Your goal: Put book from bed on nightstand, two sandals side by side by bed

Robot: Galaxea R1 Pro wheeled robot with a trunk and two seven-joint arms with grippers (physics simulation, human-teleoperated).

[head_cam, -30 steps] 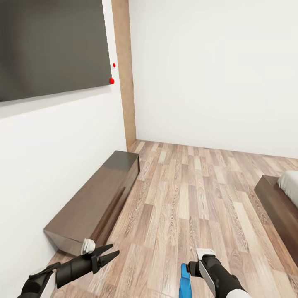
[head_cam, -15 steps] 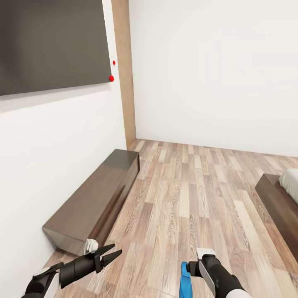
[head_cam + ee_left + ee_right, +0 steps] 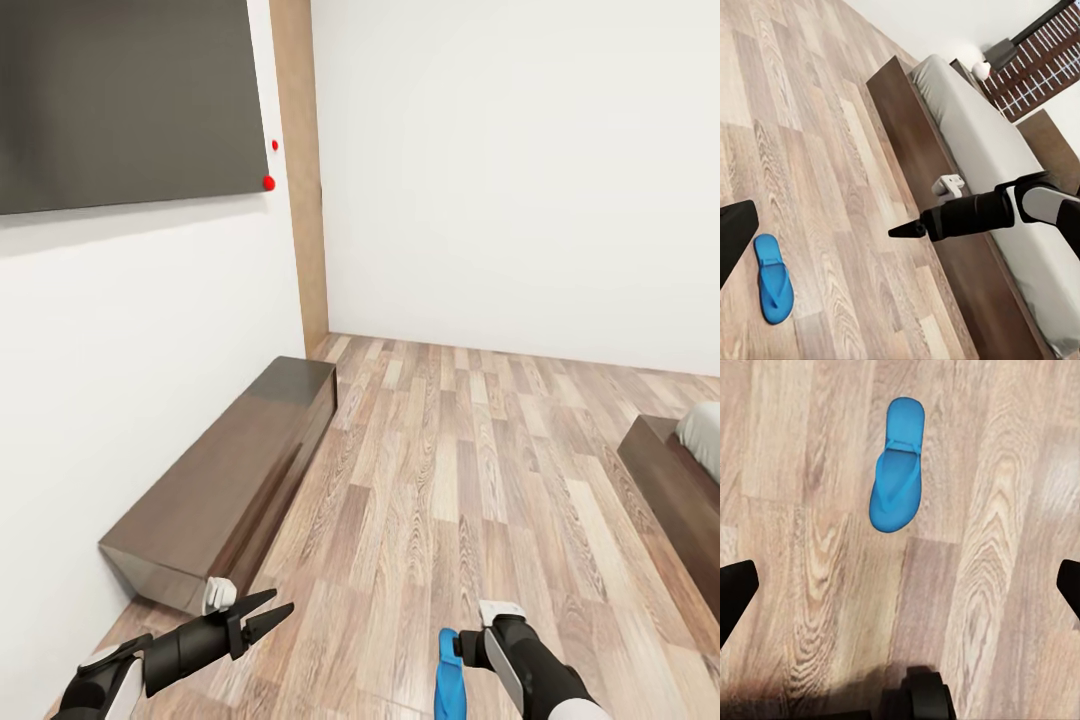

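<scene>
Right wrist view: one sandal (image 3: 897,469) lies flat and sole-down on the wood-plank floor (image 3: 1005,510), ahead of the right gripper (image 3: 904,585). That gripper's fingers are spread wide to the picture's edges with nothing between them, and they are well clear of the sandal. In the left wrist view the same blue shape rests on open floor, apart from the dark frame of the bed (image 3: 945,172) and not yet alongside it. In the head view the left gripper (image 3: 270,612) hangs low over the floor near a long dark bench (image 3: 230,470) against the wall, its two tips parted and empty.

Assessment of the item: the sandal looks thin, light and probably somewhat flexible. The smooth sole will likely slide on the planks if nudged rather than pinched. The thin straps (image 3: 902,446) near the toe offer little to hold and may give under pressure. The soundest hold, in my judgement, is across the sole's narrower middle, one finger on each long edge and the tips brought right down to the floor. A grip at either rounded end risks the sandal pivoting or drooping in transit. No fragility concern.
</scene>
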